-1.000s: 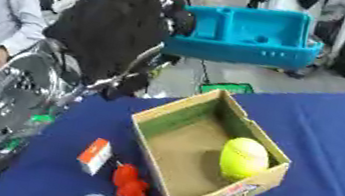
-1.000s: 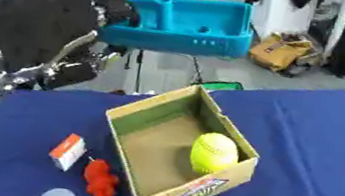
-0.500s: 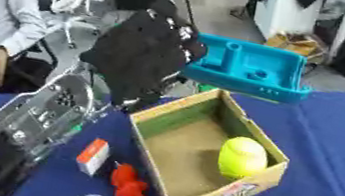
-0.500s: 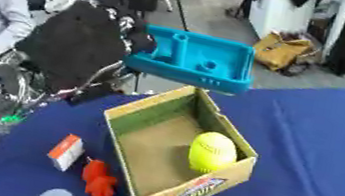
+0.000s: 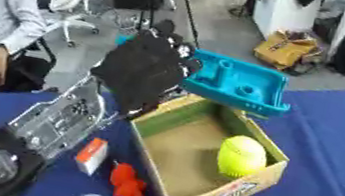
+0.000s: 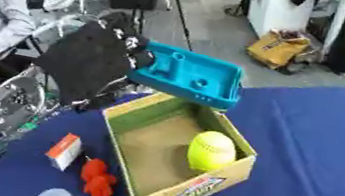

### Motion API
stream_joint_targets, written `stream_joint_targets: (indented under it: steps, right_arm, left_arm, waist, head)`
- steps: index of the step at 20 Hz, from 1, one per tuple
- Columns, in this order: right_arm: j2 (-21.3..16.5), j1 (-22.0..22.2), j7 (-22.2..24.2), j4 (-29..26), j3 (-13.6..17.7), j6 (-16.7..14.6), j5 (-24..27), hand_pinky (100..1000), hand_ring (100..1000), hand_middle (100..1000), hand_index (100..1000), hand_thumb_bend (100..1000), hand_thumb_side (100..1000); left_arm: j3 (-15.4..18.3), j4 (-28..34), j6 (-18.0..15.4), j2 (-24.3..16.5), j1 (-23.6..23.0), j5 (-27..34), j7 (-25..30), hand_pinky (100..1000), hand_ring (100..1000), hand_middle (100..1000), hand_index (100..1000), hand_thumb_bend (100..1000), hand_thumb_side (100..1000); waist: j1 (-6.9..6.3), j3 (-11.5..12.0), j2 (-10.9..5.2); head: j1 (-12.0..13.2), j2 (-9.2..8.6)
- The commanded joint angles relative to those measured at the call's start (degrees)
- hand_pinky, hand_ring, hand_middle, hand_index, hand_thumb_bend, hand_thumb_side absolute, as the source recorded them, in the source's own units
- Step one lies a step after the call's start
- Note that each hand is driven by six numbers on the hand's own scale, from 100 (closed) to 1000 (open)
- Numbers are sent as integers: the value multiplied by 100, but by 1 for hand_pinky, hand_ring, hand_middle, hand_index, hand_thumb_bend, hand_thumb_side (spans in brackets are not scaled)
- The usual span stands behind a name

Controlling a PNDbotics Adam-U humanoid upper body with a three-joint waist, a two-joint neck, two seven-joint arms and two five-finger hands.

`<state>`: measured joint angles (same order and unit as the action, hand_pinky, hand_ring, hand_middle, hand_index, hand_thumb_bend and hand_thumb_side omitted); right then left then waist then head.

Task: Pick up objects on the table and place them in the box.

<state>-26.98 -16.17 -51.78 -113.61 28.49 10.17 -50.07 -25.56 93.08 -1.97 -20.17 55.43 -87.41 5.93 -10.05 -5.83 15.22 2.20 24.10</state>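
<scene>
While above box, tray in left hand

The left hand is covered in matte black, and a silver perforated forearm with a round black joint is seen below.

Even, diffuse indoor light fills both views, moderately bright, with no single source visible. Shadows are weak: the inside of the cardboard box is only a little darker under its far-left wall, and the yellow ball is brightest on its upper side, so light falls from above. The black left hand is a flat dark mass with little detail. Everything is soft, most of all the hand and the teal tray. The far floor is pale and washed out. No glare shows on the blue tablecloth.
</scene>
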Motion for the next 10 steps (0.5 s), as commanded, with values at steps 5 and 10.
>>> stream_joint_targets:
  steps: [5, 10]
  right_arm:
    - [-136, -73, -19, -98, 2, -4, 52, 872, 768, 509, 593, 100, 420]
    - [-125, -77, -19, -98, -3, -13, 58, 872, 768, 508, 593, 100, 419]
  left_arm:
    - [-36, -305, -104, 92, 50, -325, -198, 769, 516, 496, 666, 104, 100]
    - [-65, -586, -147, 220, 42, -550, -340, 771, 521, 504, 673, 113, 100]
  waist:
    - [100, -23, -61]
    - [108, -40, -44]
  head:
    - [25, -65]
    - [42, -80]
